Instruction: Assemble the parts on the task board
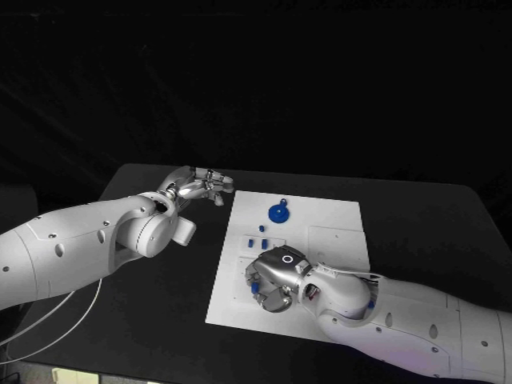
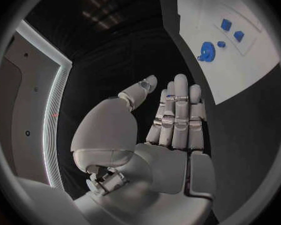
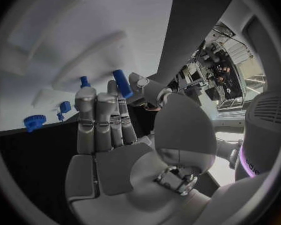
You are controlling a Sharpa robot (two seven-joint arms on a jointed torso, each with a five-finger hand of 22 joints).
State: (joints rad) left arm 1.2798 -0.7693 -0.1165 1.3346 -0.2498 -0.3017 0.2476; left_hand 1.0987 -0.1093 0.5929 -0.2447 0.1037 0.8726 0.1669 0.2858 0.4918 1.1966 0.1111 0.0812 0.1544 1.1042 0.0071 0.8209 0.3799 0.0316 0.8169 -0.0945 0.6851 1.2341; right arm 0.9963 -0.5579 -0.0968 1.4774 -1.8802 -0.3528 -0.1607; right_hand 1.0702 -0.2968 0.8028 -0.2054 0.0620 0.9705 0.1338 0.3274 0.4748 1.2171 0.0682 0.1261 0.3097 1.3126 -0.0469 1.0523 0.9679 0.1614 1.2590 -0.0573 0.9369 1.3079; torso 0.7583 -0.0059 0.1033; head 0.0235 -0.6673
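Closest in, my right hand (image 1: 277, 280) hovers low over the white flat task board (image 1: 326, 210), pinching a small blue peg (image 3: 122, 83). Beyond its fingers lie a blue toothed wheel (image 1: 278, 213) and small blue pieces (image 1: 256, 240), seemingly unassembled. My left hand (image 1: 198, 186) hovers beside the board, fingers extended, empty.

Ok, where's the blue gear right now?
In the head view the blue gear lies on the task board, in its far left part, just beyond the small blue parts and to the right of the left hand.
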